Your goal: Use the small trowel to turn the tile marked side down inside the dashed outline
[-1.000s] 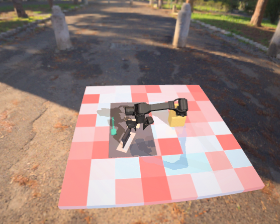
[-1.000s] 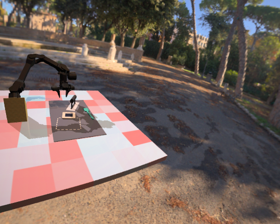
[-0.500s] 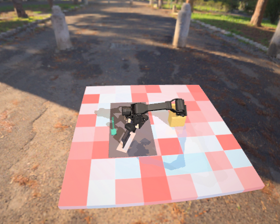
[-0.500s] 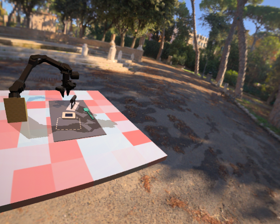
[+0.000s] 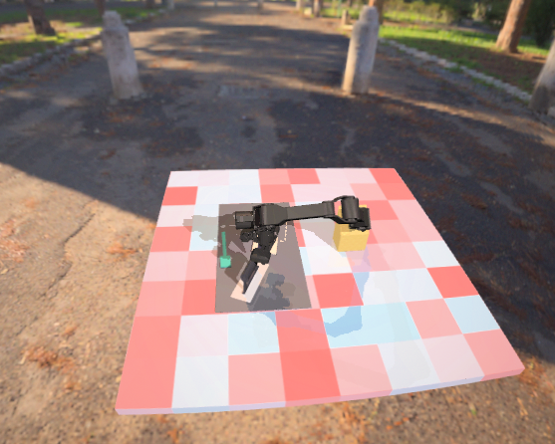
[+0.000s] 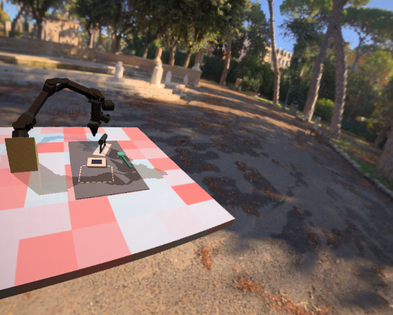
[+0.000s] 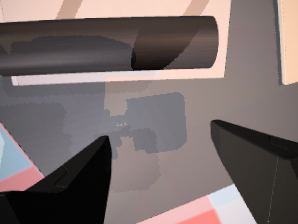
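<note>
The trowel [image 5: 250, 277] [image 6: 102, 139] [image 7: 110, 45] has a pale flat blade lying on the dark mat [image 5: 297, 297] [image 6: 131, 184] and a thick black handle raised above it. The pale tile [image 6: 97, 162] [image 7: 291, 40] lies on the mat with its dark marked side up. It is beside the dashed outline [image 6: 96, 182], not inside it; the arm partly hides it in the top view. My gripper [image 6: 94, 134] [image 7: 160, 135] is open and empty, pointing down above the mat. The handle is just ahead of the fingertips in the wrist view, not between them.
A green tool [image 5: 224, 261] [image 6: 127, 162] with a thin handle lies on the mat beside the trowel. A yellow block [image 5: 351, 239] [image 6: 22, 155] stands at the arm's base. The checkered table [image 5: 305, 373] [image 6: 103, 212] extends around the mat.
</note>
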